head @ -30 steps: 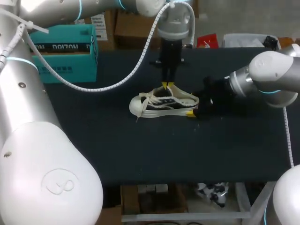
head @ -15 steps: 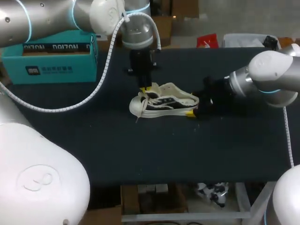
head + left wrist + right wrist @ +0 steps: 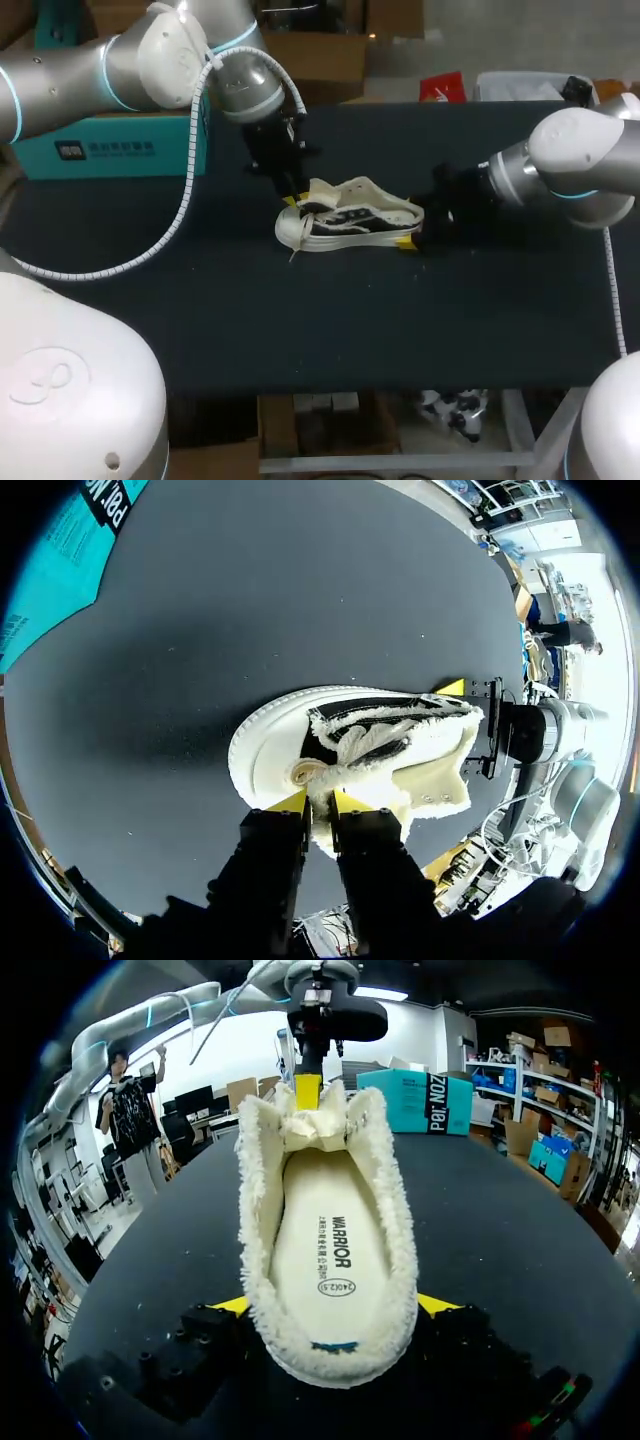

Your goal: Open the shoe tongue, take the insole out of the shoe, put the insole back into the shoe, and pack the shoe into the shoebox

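Note:
A black-and-white shoe (image 3: 350,222) with cream fleece lining lies on its sole in the middle of the black table, toe to the left. My left gripper (image 3: 290,198) stands over the toe end, shut on the fleece tongue (image 3: 325,780), which is drawn forward toward the toe. My right gripper (image 3: 420,228) is at the heel, open, with a yellow finger on each side of it. The right wrist view looks into the shoe, where the insole (image 3: 330,1250) lies flat inside and the tongue (image 3: 315,1130) is bunched at the far end. The teal shoebox (image 3: 130,140) stands at the back left.
The left arm's cable loops down over the table (image 3: 330,330) between the shoebox and the shoe. Bare black table surface runs in front of the shoe to the near edge.
My left gripper has travelled from above the shoe's middle leftward to the toe end, taking the tongue with it and laying the shoe's mouth open. The right arm has stayed put.

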You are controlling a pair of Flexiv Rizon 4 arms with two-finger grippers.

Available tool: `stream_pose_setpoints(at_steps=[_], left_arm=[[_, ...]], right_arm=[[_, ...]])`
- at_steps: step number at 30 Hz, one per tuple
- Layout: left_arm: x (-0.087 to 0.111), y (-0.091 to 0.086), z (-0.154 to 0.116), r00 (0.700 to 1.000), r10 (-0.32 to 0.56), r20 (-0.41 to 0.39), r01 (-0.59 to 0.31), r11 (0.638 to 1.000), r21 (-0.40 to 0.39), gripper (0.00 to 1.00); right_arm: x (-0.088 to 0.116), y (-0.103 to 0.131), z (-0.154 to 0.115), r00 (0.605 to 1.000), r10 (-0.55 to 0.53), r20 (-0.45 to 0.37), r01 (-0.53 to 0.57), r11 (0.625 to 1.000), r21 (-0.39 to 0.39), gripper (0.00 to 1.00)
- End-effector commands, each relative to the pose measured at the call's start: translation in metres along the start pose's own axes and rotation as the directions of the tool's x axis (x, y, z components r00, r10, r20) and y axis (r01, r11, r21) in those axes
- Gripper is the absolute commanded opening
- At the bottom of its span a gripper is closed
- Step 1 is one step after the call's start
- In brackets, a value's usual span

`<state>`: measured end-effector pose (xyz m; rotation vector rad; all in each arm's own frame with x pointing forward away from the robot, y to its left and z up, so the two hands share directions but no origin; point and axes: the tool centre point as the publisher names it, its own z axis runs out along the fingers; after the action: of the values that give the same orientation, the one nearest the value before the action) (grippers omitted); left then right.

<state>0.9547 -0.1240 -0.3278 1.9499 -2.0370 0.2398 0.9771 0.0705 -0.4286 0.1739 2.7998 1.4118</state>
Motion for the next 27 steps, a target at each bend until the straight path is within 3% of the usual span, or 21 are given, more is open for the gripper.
stream_pose_setpoints(at_steps=[1, 8, 9, 10, 11, 15, 17, 18, 20, 22, 23, 27], left_arm=[[0.002, 0.015, -0.018, 0.999, 0.033, -0.021, -0.032, 0.999, 0.043, 0.42], [0.02, 0.022, -0.056, 0.986, 0.165, -0.002, -0.164, 0.983, 0.087, 0.39], [0.023, 0.02, -0.061, 0.983, 0.186, -0.005, -0.185, 0.98, 0.08, 0.36], [0.027, 0.016, -0.065, 0.981, 0.196, 0.0, -0.196, 0.976, 0.092, 0.24], [0.031, 0.012, -0.068, 0.976, 0.216, 0.014, -0.216, 0.972, 0.094, 0.0], [0.05, 0.003, -0.076, 0.934, 0.352, 0.064, -0.355, 0.933, 0.05, 0.0], [0.057, 0.001, -0.077, 0.87, 0.485, 0.085, -0.484, 0.874, -0.028, 0.0], [0.062, 0.001, -0.077, 0.825, 0.559, 0.08, -0.553, 0.828, -0.085, 0.0], [0.068, 0.003, -0.076, 0.681, 0.731, 0.046, -0.706, 0.671, -0.227, 0.0], [0.077, 0.003, -0.074, 0.529, 0.848, 0.002, -0.792, 0.495, -0.358, 0.0], [0.083, 0.001, -0.073, 0.485, 0.874, -0.019, -0.801, 0.436, -0.41, 0.0], [0.083, 0.001, -0.073, 0.485, 0.874, -0.019, -0.801, 0.436, -0.41, 0.0]], right_arm=[[-0.002, -0.003, 0.004, 1.0, 0.0, 0.0, 0.0, 1.0, -0.004, 0.0], [-0.002, -0.003, 0.004, 1.0, 0.0, 0.0, 0.0, 1.0, -0.004, 0.0], [-0.002, -0.003, 0.004, 1.0, 0.0, 0.0, 0.0, 1.0, -0.004, 0.0], [-0.002, -0.003, 0.004, 1.0, 0.0, 0.0, 0.0, 1.0, -0.004, 0.0], [-0.002, -0.003, 0.004, 1.0, 0.0, 0.0, 0.0, 1.0, -0.004, 0.0], [-0.002, -0.003, 0.004, 1.0, 0.0, 0.0, 0.0, 1.0, -0.004, 0.0], [-0.002, -0.003, 0.004, 1.0, 0.0, 0.0, 0.0, 1.0, -0.004, 0.0], [-0.002, -0.003, 0.004, 1.0, 0.0, 0.0, 0.0, 1.0, -0.004, 0.0], [-0.002, -0.003, 0.004, 1.0, 0.0, 0.0, 0.0, 1.0, -0.004, 0.0], [-0.002, -0.003, 0.004, 1.0, 0.0, 0.0, 0.0, 1.0, -0.004, 0.0], [-0.002, -0.003, 0.004, 1.0, 0.0, 0.0, 0.0, 1.0, -0.004, 0.0], [-0.002, -0.003, 0.004, 1.0, 0.0, 0.0, 0.0, 1.0, -0.004, 0.0]])
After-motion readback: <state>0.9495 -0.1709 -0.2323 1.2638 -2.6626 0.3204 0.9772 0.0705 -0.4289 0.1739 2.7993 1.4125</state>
